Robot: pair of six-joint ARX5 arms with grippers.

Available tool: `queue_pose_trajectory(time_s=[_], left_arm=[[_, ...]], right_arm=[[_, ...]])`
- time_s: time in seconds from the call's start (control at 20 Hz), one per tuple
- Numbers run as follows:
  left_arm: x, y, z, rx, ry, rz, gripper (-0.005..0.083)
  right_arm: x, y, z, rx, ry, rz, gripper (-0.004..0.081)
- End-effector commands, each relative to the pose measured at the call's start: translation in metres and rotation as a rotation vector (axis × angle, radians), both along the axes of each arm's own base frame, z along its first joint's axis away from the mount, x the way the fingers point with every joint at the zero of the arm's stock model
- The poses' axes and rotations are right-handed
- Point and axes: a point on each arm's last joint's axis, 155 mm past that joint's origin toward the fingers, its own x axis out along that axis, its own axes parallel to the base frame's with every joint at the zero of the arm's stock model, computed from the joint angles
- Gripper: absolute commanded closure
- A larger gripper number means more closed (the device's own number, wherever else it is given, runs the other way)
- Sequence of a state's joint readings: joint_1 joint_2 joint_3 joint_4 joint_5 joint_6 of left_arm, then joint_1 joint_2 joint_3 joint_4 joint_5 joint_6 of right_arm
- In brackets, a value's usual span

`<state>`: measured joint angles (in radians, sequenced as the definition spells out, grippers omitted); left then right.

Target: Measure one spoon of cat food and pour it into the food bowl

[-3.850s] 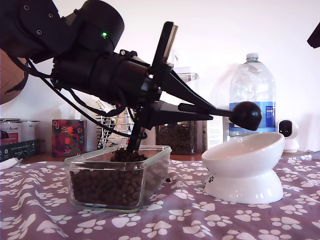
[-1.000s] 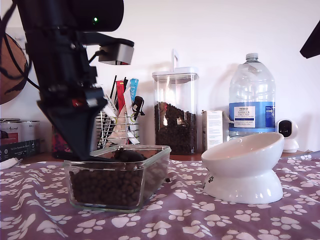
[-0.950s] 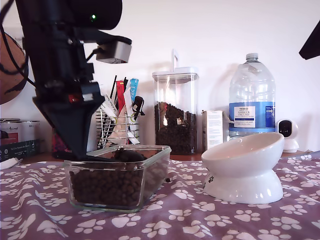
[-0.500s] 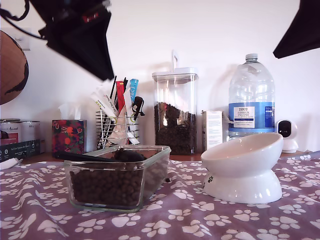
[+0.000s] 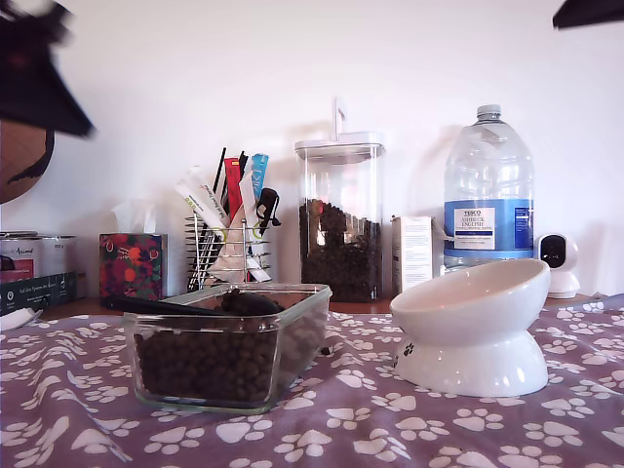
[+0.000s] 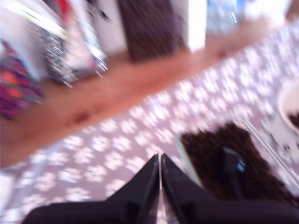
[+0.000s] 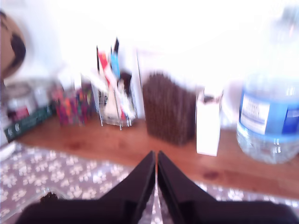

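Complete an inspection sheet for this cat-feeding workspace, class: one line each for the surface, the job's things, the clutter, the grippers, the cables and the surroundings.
Surface: purple paw-print cloth over a wooden top.
Job's things: spoon lies across the glass dish, cup on the cat food; the first wrist view shows some kibble in the food bowl.
Clutter: wire rack of sticks, tissue box, kibble canister, water bottle, small white carton, small camera.
Grippers: my first gripper and my second gripper both shut, empty, raised off the table.
Cables: nothing seen.
Surroundings: white wall; boxes at the exterior view's left edge.
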<state>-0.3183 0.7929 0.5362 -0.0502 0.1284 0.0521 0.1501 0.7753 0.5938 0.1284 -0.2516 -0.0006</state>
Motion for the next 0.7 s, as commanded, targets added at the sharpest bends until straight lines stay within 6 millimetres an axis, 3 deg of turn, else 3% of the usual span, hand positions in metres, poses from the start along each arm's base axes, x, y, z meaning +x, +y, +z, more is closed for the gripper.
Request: queue_pose_trajectory(time_s=[0.0,0.1,0.3,0.45,0.65], left_arm=[[-0.014,0.009,0.011,-0.056,-0.064,0.012,0.0793],[-0.024,0.017,0.018,-0.076,-0.107,0.029,0.0793],[-0.04,0.02,0.009,-0.087,-0.077,0.027,0.0793],[-0.046,0.021,0.011,-0.089,-0.083,0.025,0.0793],[-0.053,0.023,-0.005,-0.107,-0.005,0.039,0.0792]], right_arm=[[-0.004,0.0,-0.03,-0.002,0.038,0.001,0.0783],[-0.012,0.001,-0.047,-0.005,0.046,0.009,0.0783],[-0.032,0.008,-0.08,-0.019,0.078,0.025,0.0783],[-0.047,0.006,-0.116,-0.092,0.172,-0.006,0.0783],[-0.057,0.007,-0.128,-0.099,0.227,-0.003,0.0783]])
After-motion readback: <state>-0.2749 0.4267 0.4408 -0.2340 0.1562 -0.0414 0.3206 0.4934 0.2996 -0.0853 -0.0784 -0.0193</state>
